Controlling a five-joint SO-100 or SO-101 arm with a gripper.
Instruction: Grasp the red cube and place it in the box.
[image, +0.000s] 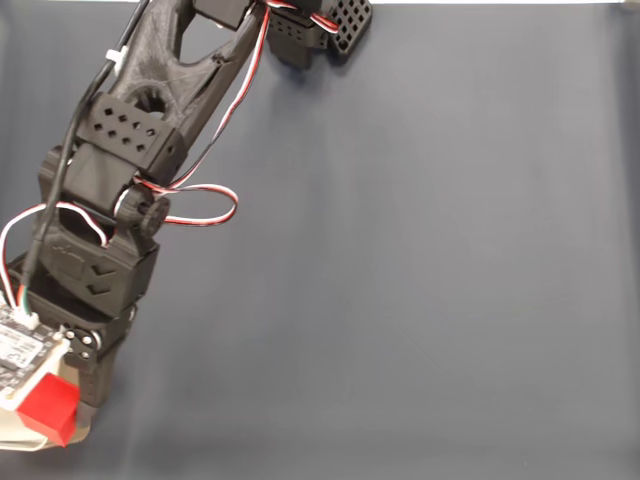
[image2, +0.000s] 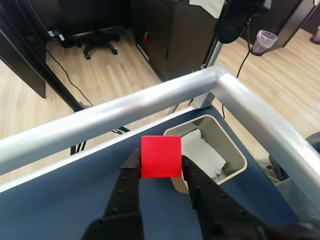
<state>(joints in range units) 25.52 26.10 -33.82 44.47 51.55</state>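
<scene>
Down in the lower left corner of the fixed view, the arm (image: 120, 170) reaches across the dark mat (image: 420, 280), and the gripper (image: 62, 395) pinches the red cube (image: 47, 410). Beneath the cube a sliver of the box (image: 80, 432) peeks out, mostly hidden by the cube and cut off by the frame edge. In the wrist view, the black fingers (image2: 129, 172) clamp the cube (image2: 161, 156) on both sides; it covers part of the left rim of the box (image2: 227, 145), which sits right of centre in the table's corner, below the metal rail (image2: 125, 110)
</scene>
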